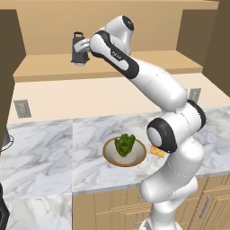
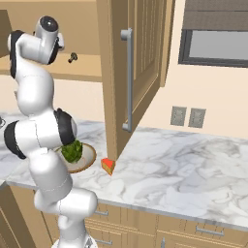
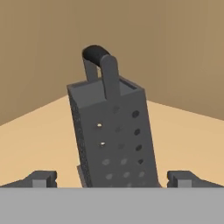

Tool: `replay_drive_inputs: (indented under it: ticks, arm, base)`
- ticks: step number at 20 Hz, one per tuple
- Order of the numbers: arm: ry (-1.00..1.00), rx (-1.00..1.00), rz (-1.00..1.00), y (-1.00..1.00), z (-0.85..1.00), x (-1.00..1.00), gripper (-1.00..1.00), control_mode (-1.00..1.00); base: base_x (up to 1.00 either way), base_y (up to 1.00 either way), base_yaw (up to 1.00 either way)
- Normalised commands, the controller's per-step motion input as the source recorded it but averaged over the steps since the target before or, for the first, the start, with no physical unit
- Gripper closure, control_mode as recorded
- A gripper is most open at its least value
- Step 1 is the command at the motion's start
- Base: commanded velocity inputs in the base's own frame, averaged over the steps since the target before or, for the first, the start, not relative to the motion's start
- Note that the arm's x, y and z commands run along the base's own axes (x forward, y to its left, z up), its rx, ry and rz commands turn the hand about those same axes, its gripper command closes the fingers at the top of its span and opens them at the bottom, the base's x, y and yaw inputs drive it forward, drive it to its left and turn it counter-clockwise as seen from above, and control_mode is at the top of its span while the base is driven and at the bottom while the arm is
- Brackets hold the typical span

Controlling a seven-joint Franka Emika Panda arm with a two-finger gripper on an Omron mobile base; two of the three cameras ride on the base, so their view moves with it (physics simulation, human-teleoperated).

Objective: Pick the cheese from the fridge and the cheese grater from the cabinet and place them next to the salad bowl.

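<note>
The dark grey cheese grater stands upright on the open shelf of the tan cabinet, its loop handle on top. My gripper is open at the grater's base, one fingertip on each side with a gap to its walls. From the left base view the gripper reaches the cheese grater from the right. Below, on the marble counter, the salad bowl holds a green lettuce head. The small cheese wedge lies just right of the bowl, and the cheese sits back from the counter's front edge. The fridge is out of view.
The cabinet door hangs open over the counter, with a long metal handle. A small dark object sits on the shelf. Wall outlets and a window lie to the right. Drawers run below the counter.
</note>
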Motion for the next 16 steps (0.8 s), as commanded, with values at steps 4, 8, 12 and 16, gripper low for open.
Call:
replay_drive_inputs:
  ticks: [4,8,12,16]
  arm:
    - [0.00,0.00,0.00,0.00,0.00,0.18,-1.00,-1.00]
    - [0.00,0.00,0.00,0.06,0.00,0.12,-1.00,-1.00]
    - [0.01,0.00,0.00,0.11,-0.03,0.08,-1.00,-1.00]
    - [0.01,0.00,0.00,0.07,-0.03,0.11,-1.00,-1.00]
  base:
    - [0.00,0.00,0.00]
    - [0.00,0.00,0.00]
    - [0.00,0.00,0.00]
    - [0.00,0.00,0.00]
